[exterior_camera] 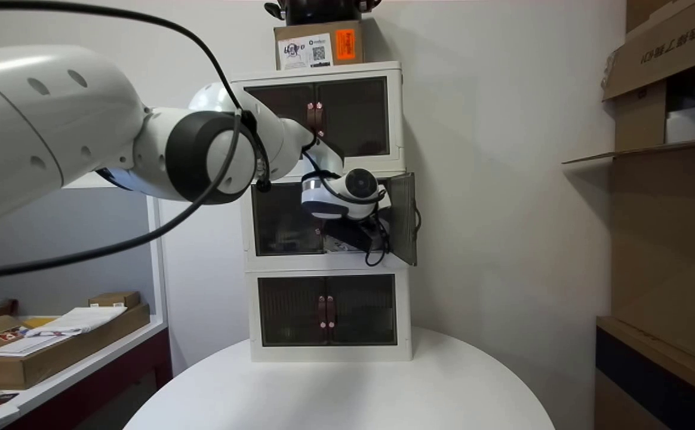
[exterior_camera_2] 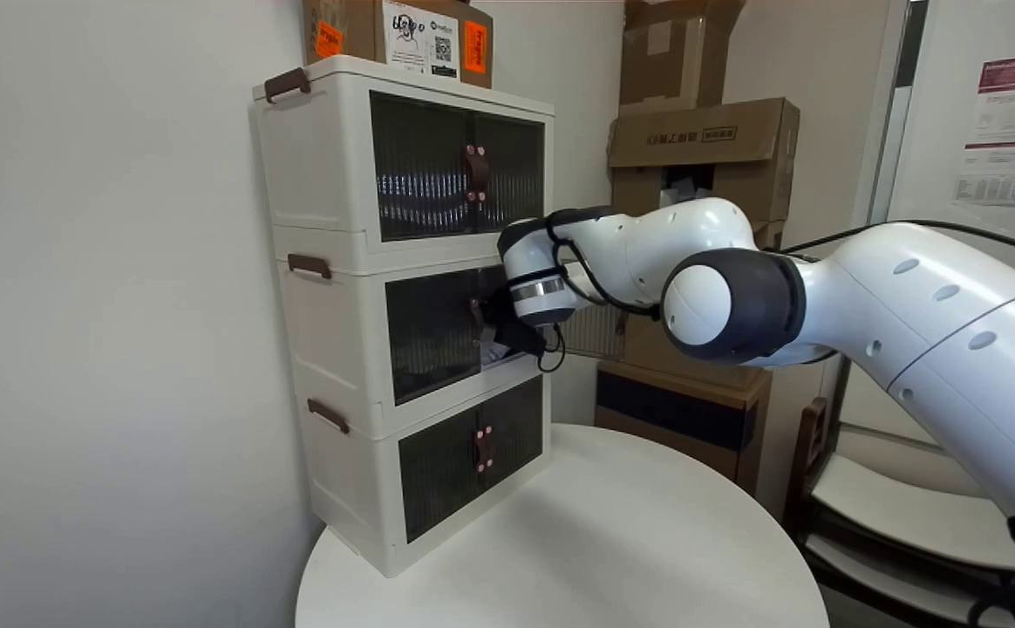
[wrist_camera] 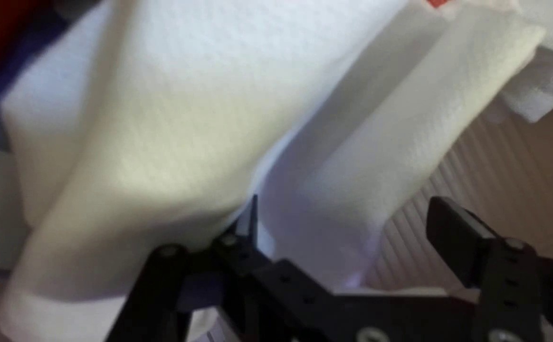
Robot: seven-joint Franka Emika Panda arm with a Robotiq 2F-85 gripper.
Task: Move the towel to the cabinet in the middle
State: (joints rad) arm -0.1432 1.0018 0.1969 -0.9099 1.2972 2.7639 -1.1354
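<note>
- Far left, in an exterior view: flat brown cardboard box point(exterior_camera: 85, 346) with a folded white sheet point(exterior_camera: 82, 319) on top.
- White robot arm point(exterior_camera: 156, 143) with black joint bands: enters the same view from the left edge and spans to the centre.
- Three-tier white plastic cabinet stack point(exterior_camera_2: 324, 340): stands on the round white bench point(exterior_camera: 443, 388); a brown carton point(exterior_camera: 317, 48) with an orange label rests on its top.
- Middle cabinet point(exterior_camera: 288, 261), white with dark ribbed doors: left-hand door point(exterior_camera: 285, 221) closed.
- Soft white cloth towel point(wrist_camera: 176, 142): fills much of the wrist view, at the mouth of the middle cabinet's right half; how far inside, cannot tell.
- Black two-fingered gripper point(wrist_camera: 344, 204): in the same opening, mostly hidden in both exterior views. Wrist view shows its fingers point(wrist_camera: 452, 232) wide apart, a towel fold between them; the finger at picture left touches the cloth, the one at right stands over a brownish ribbed surface point(wrist_camera: 485, 156).
- Right-hand door point(exterior_camera: 404, 218), dark ribbed panel: swung outward.
- Far right: tall brown cardboard boxes point(exterior_camera: 661, 233), stacked.
</note>
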